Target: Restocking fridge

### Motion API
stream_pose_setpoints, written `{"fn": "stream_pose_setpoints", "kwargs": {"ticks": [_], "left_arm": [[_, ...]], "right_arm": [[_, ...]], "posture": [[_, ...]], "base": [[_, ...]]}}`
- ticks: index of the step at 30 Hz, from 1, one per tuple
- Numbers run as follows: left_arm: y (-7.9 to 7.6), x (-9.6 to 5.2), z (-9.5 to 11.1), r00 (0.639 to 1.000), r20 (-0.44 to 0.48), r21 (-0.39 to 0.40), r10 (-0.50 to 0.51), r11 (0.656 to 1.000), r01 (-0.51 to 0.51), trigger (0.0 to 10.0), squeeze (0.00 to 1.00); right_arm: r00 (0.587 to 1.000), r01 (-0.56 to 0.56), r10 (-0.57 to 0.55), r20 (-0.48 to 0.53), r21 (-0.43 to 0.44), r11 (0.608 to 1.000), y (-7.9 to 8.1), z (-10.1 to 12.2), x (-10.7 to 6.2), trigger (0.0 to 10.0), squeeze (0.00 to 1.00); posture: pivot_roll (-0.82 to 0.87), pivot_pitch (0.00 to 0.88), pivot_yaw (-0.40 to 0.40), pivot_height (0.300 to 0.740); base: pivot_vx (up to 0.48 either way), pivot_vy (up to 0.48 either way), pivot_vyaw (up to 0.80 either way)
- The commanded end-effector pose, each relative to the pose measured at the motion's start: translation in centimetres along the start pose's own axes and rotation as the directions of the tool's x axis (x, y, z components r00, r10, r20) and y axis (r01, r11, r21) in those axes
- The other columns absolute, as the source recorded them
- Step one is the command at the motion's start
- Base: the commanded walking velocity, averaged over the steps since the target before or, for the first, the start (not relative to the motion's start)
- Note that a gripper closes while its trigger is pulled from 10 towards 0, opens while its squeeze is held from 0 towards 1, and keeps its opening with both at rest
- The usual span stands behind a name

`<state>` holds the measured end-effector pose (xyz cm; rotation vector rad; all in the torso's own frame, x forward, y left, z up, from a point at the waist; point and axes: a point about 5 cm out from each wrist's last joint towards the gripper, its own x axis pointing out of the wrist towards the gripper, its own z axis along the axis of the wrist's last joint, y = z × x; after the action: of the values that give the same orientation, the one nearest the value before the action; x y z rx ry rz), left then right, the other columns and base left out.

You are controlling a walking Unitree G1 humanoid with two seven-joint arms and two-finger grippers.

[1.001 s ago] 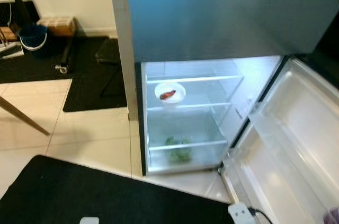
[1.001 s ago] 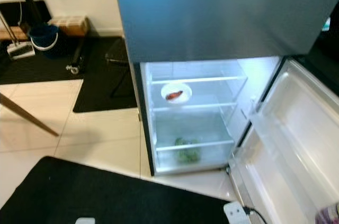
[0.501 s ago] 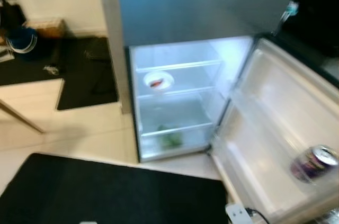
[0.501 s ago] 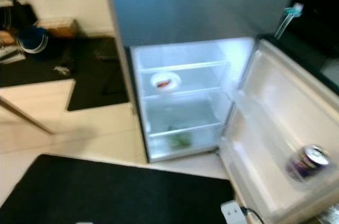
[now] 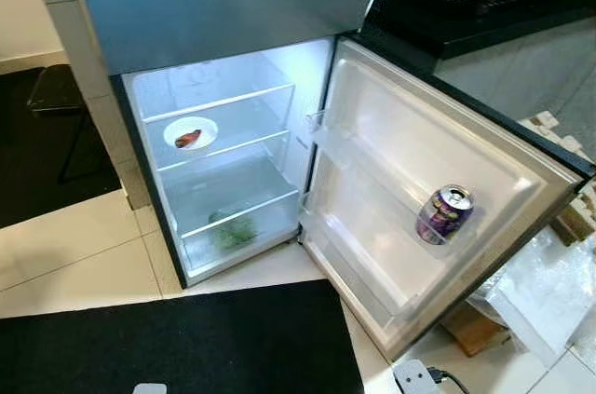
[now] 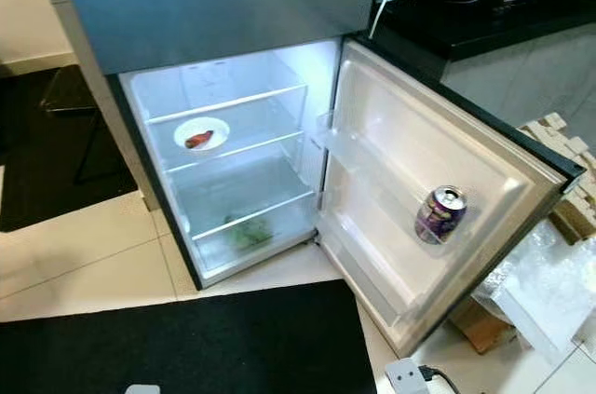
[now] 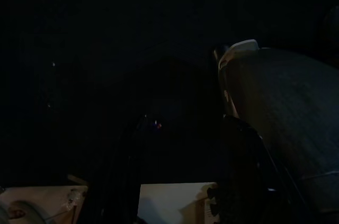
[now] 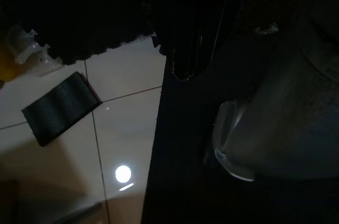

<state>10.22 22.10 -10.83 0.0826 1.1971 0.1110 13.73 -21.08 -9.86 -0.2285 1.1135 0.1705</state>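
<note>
Can [image 5: 444, 214]: purple drink can in the upper rack of the open fridge door [image 5: 484, 161], near the door's outer edge.
Can axis: long axis close to upright, tilted a little; the silver top with its pull tab points up and slightly toward the handle side of the door.
Change: a second ago the head view faced the lit compartment square on, with the door cut off at the right. Now the whole picture has swung right, so the full door and the can sit in frame. That is camera motion; the can, the plate and the greens have not moved.
Meaning for task: my judgement is that one item is already stocked in the door and the robot is turning away from the fridge, probably toward wherever the next item waits. Not confirmed.
Fridge interior [image 5: 219, 147]: lit, mostly bare. White plate [image 5: 190, 134] with a small reddish piece of food on the middle shelf; leafy greens [image 5: 233, 229] in the bottom drawer.
Surroundings: dark bench [image 5: 484, 12] with a hob behind the door; black floor mat [image 5: 177, 338] in front of the fridge; crumpled clear plastic [image 5: 545, 287] on the tiles beside the door's far edge.
Left pincer: wrist view almost black; cannot tell if the fingers are apart or together.
Right pincer: arm hangs over tiles and mat edge; finger state cannot be told either.
</note>
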Motion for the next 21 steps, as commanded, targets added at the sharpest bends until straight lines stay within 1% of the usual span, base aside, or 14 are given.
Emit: {"fn": "stream_pose_setpoints", "kwargs": {"ticks": [1, 2, 3, 5, 15, 18, 21], "left_arm": [[-0.35, -0.05, -0.51, 1.000, -0.010, -0.004, -0.020, 1.000, 0.020, 10.0, 0.00], [-0.36, -0.05, -0.51, 1.000, -0.010, -0.009, -0.025, 1.000, 0.025, 10.0, 0.00], [-0.36, -0.05, -0.48, 1.000, -0.010, -0.010, -0.028, 1.000, 0.028, 10.0, 0.00], [-0.39, -0.04, -0.45, 0.999, -0.013, -0.001, -0.038, 0.999, 0.038, 10.0, 0.00], [-0.43, -0.02, -0.23, 0.999, -0.004, -0.007, -0.043, 0.999, 0.043, 10.0, 0.00], [-0.43, -0.01, -0.13, 0.999, 0.005, -0.027, -0.035, 0.999, 0.035, 10.0, 0.00], [-0.47, 0.00, -0.10, 0.999, 0.007, -0.030, -0.038, 0.999, 0.038, 10.0, 0.00]], "right_arm": [[1.000, -0.006, 0.006, -0.004, -0.002, 1.000, 0.19, -0.05, 0.02, 10.0, 0.00], [1.000, -0.007, 0.007, -0.004, -0.003, 1.000, 0.21, -0.06, 0.02, 10.0, 0.00], [1.000, -0.007, 0.007, -0.004, -0.004, 1.000, 0.21, -0.06, 0.03, 10.0, 0.00], [1.000, -0.007, 0.007, -0.005, -0.006, 1.000, 0.22, -0.07, 0.03, 10.0, 0.00], [1.000, -0.006, 0.006, -0.004, -0.010, 1.000, 0.13, 0.06, 0.03, 10.0, 0.00], [1.000, -0.008, 0.008, -0.003, -0.010, 1.000, 0.15, 0.09, 0.04, 10.0, 0.00], [1.000, -0.009, 0.009, -0.002, -0.010, 1.000, 0.18, 0.11, 0.05, 10.0, 0.00]], "posture": [[-0.05, 0.037, -0.026, 0.740], [-0.05, 0.037, -0.026, 0.740], [-0.05, 0.033, -0.026, 0.740], [-0.05, 0.031, -0.025, 0.740], [-0.05, 0.026, -0.024, 0.740], [-0.05, 0.030, -0.024, 0.740], [-0.05, 0.032, -0.024, 0.740]], "base": [[0.000, 0.000, 0.00], [0.000, 0.000, 0.00], [0.000, -0.412, 0.00], [0.000, -0.454, 0.00], [0.000, -0.457, 0.00], [0.000, 0.000, 0.00], [0.000, 0.000, 0.00]]}}
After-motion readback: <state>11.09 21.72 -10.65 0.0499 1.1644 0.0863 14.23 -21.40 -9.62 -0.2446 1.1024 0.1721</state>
